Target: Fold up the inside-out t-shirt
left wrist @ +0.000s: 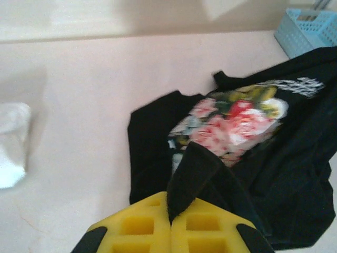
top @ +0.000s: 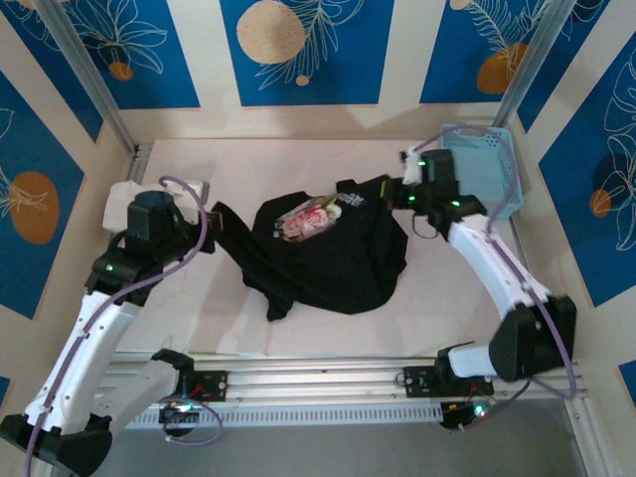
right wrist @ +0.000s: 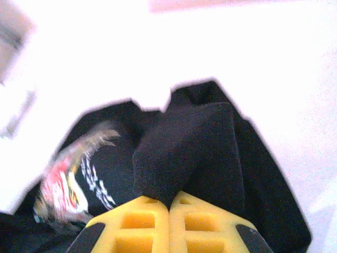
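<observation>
With the left gripper [left wrist: 169,219] and the right gripper [right wrist: 169,203] both clamped shut on the black short-sleeved cloth t-shirt [top: 333,253], which lies crumpled mid-way across the pale table [top: 248,164], we judge it light, limp and bunch-prone, best held at opposite hem corners.

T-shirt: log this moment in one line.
t-shirt: crumpled, mid-table | left hand: shut on t-shirt | right hand: shut on t-shirt | fold: pending

white lettering [left wrist: 295,86] on black t-shirt [top: 338,268], too blurred to read
</observation>
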Robot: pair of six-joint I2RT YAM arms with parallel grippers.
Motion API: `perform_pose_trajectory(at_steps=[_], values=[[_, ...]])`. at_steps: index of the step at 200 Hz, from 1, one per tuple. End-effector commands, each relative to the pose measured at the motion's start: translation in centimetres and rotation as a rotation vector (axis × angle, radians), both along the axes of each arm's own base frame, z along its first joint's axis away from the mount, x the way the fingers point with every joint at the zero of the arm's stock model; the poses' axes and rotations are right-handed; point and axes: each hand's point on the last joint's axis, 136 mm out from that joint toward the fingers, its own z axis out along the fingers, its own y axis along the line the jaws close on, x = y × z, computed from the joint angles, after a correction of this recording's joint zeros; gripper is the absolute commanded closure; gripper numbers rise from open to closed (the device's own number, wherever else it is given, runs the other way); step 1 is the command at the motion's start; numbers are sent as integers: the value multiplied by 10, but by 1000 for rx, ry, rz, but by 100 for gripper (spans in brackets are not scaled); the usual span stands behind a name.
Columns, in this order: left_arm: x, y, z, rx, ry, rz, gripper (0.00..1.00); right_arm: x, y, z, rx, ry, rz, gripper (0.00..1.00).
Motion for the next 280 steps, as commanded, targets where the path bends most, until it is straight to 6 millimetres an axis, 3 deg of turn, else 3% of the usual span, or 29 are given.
perform_pose_trajectory(at_steps=[1, 29, 46, 60, 76, 101, 140, 169, 187, 201, 226, 261, 280], values=[[2, 14, 44, 10, -101, 20, 100, -18, -8, 30, 115, -61, 21, 100], [10, 37, 91, -41, -212, 113, 100, -28, -26, 54, 143, -120, -20, 100], [12, 48, 110, -82, -260, 157, 100, -31, -25, 54, 155, -119, -14, 100], [15, 55, 114, -100, -269, 184, 100, -31, -20, 47, 180, -101, 4, 100], [22, 58, 106, -110, -243, 191, 100, -28, -10, 33, 209, -61, 34, 100], [33, 62, 79, -96, -174, 202, 100, -14, 16, -7, 216, 58, 95, 100], [45, 72, 38, -19, -96, 236, 100, 31, 49, -80, 190, 261, 152, 96], [48, 71, 25, -8, -79, 228, 100, 69, 40, -122, 72, 356, 99, 84], [49, 71, 21, -6, -75, 222, 100, 75, 25, -136, -41, 383, 54, 73], [49, 69, 19, -8, -72, 216, 100, 67, 16, -139, -133, 389, 30, 66], [52, 68, 13, -16, -60, 207, 100, 32, 12, -142, -274, 397, 5, 57], [56, 62, 6, -34, -38, 178, 100, -25, 52, -156, -365, 427, 82, 53], [56, 60, 6, -50, -41, 165, 100, -41, 61, -168, -422, 438, 83, 53]])
